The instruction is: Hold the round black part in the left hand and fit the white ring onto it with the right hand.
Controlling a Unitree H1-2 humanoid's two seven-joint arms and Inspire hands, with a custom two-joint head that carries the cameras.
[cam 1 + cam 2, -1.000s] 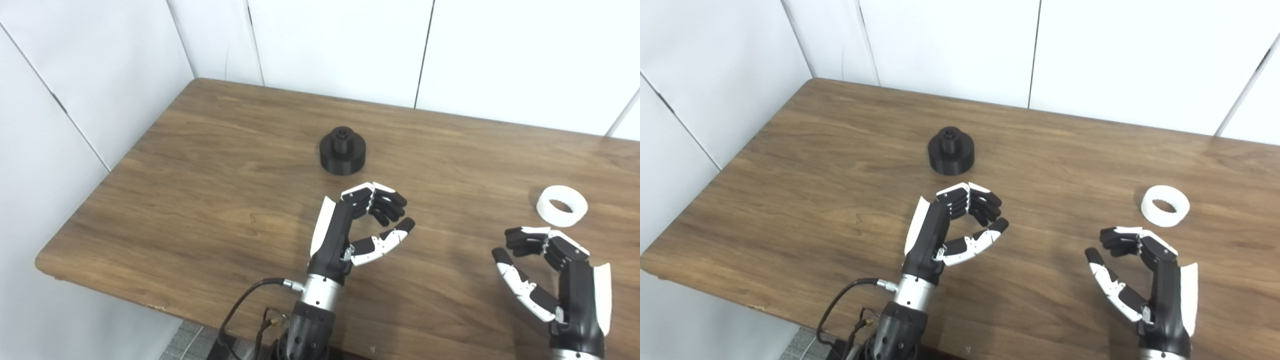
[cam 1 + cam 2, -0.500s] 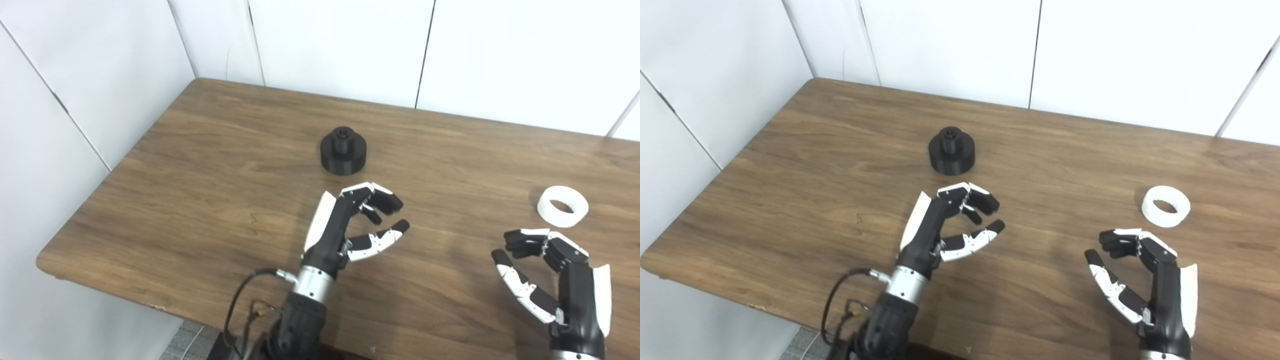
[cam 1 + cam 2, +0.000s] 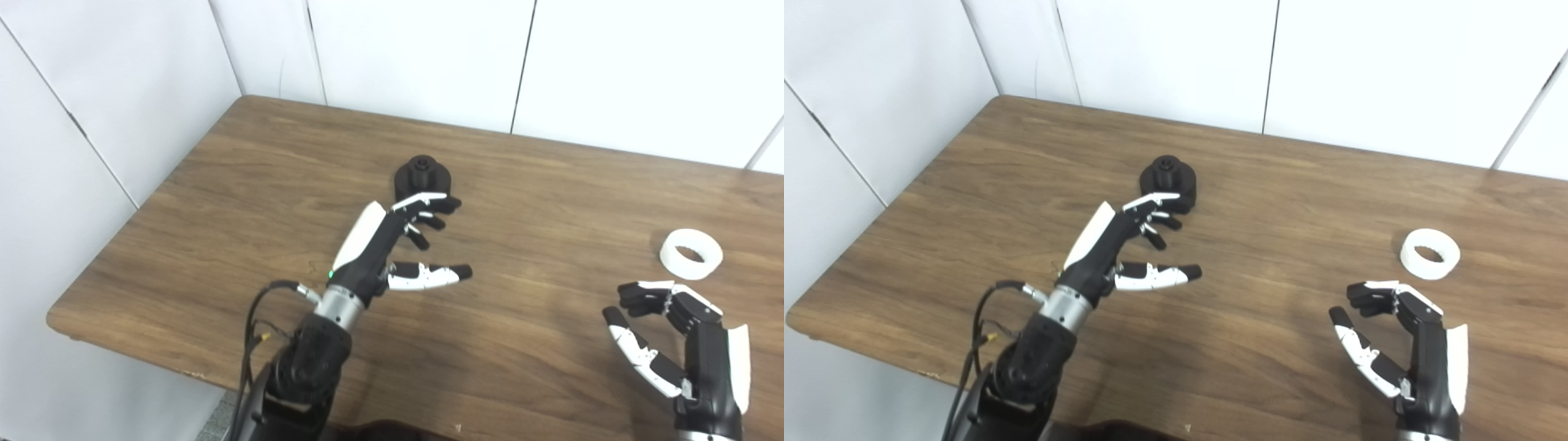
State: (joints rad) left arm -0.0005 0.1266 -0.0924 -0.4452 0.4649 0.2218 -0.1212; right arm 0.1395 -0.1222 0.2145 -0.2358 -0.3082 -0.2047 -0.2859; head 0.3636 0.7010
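The step in hand looks like the left hand's reach for the black part, and doing it well means bringing the spread fingers over the wide base and the thumb around its near side, closing on the base and not on the narrow hub on top, so the hub stays free for the ring. The part stands upright on the table, toward the back and left of centre; the fingertips sit just in front of it, and whether they touch it I cannot tell. The left hand is released, holding nothing, fingers stretched forward toward the part and the thumb pointing out to the right, well apart from them; the forearm slants up from the bottom edge. The right hand waits near the front right, palm turned inward, fingers and thumb curled but apart, empty. The ring lies flat on the table just beyond it, untouched.
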